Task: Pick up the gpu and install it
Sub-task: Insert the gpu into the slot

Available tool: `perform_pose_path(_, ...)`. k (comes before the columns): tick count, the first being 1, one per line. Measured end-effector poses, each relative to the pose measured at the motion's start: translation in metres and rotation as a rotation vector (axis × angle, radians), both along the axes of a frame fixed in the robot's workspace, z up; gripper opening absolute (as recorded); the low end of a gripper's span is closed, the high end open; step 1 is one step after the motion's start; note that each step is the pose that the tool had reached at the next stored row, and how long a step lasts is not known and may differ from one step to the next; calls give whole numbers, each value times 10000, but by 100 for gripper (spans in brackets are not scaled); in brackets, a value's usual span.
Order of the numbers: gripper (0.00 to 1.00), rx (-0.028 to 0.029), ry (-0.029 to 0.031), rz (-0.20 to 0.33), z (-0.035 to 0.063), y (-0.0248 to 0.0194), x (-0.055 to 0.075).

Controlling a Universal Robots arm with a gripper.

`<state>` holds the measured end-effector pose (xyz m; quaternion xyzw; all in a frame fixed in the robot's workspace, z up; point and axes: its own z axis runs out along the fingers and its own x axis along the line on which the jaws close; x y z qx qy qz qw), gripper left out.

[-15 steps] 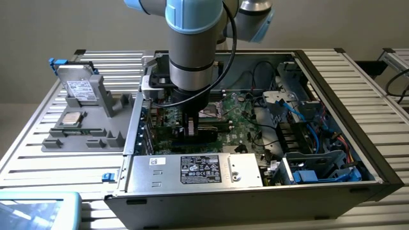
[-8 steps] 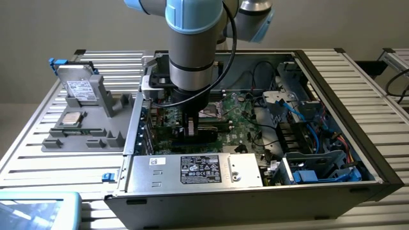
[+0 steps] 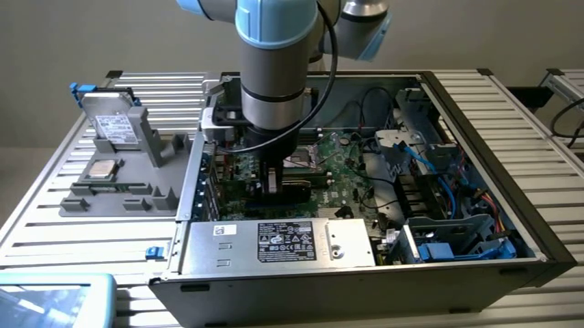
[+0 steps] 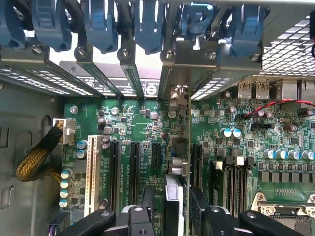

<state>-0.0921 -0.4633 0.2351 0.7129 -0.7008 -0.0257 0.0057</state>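
The gpu (image 4: 178, 162) stands on edge in an expansion slot of the green motherboard (image 4: 138, 123), and its metal bracket (image 4: 183, 61) meets the rear slot panel of the case. My gripper (image 4: 172, 214) hangs right above it. One black finger (image 4: 146, 199) is on each side of the card, and the jaws stand open with a gap to the card. In the exterior view the gripper (image 3: 271, 184) reaches down into the open computer case (image 3: 483, 137), low over the motherboard (image 3: 342, 171), and it covers the middle of the card.
Empty black slots (image 4: 134, 167) and a white slot (image 4: 91, 167) lie beside the card. Blue retainer clips (image 4: 103, 24) line the rear panel. A power supply (image 3: 273, 242) sits along the near side of the case, blue cables (image 3: 456, 191) on the exterior view's right. A grey tray (image 3: 119, 188) holds a drive (image 3: 114, 126) and a chip (image 3: 100, 169).
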Motion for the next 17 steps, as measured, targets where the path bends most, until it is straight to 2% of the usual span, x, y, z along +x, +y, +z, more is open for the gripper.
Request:
perform_pose_path(3,43,0,-25,0,114,0,0)
perform_pose_path(13,43,-8,-26,-2,570,0,-1)
perform_pose_path(14,43,-7,-30,-1,601,0,0)
perform_pose_path(17,43,-5,-46,1,608,0,1)
